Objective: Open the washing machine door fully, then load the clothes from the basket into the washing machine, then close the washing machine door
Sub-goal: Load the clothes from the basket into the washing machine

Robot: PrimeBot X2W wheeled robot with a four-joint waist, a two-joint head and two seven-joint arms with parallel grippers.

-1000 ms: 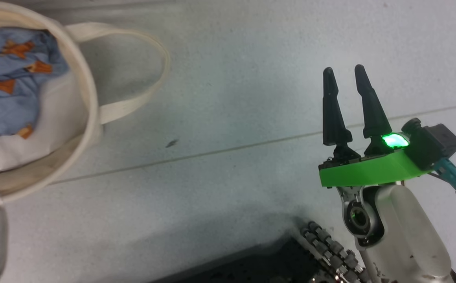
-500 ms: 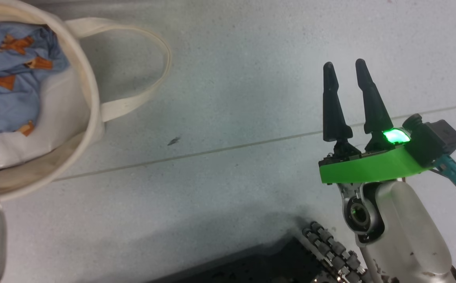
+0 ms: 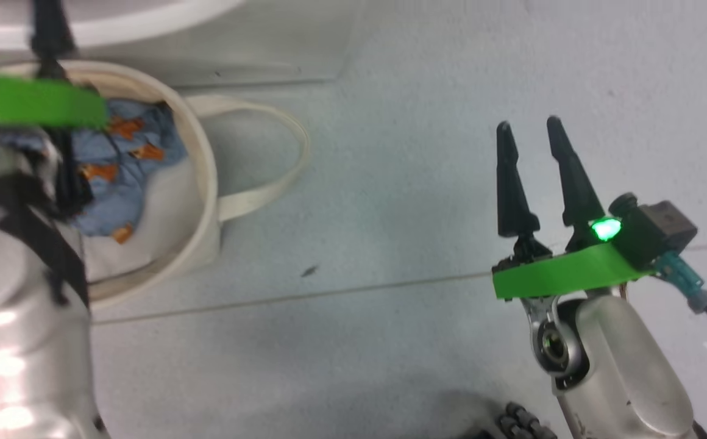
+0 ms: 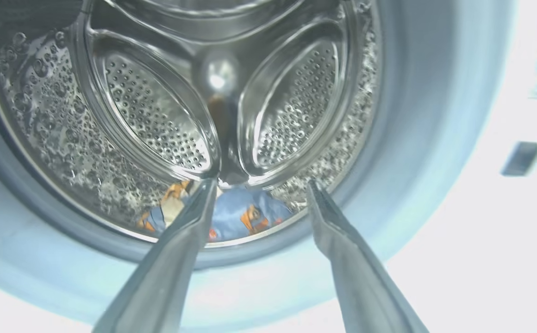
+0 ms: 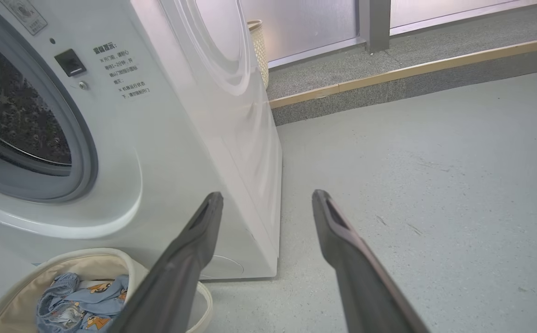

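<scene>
At the lower right of the head view, the right arm's pale forearm [image 3: 625,360] rises to a green wrist plate [image 3: 564,277]. The right gripper [image 3: 528,127] points up the frame over the floor [image 3: 390,183], its fingers parted with nothing between them. At the left edge, the left forearm [image 3: 18,341] reaches up past the basket [image 3: 204,177], where blue printed clothes [image 3: 128,164] lie. In the left wrist view, the left gripper [image 4: 263,184] stands wide and empty, aimed into the washing machine [image 4: 435,138] drum [image 4: 157,115]. A blue garment [image 4: 236,215] rests at the drum's bottom.
</scene>
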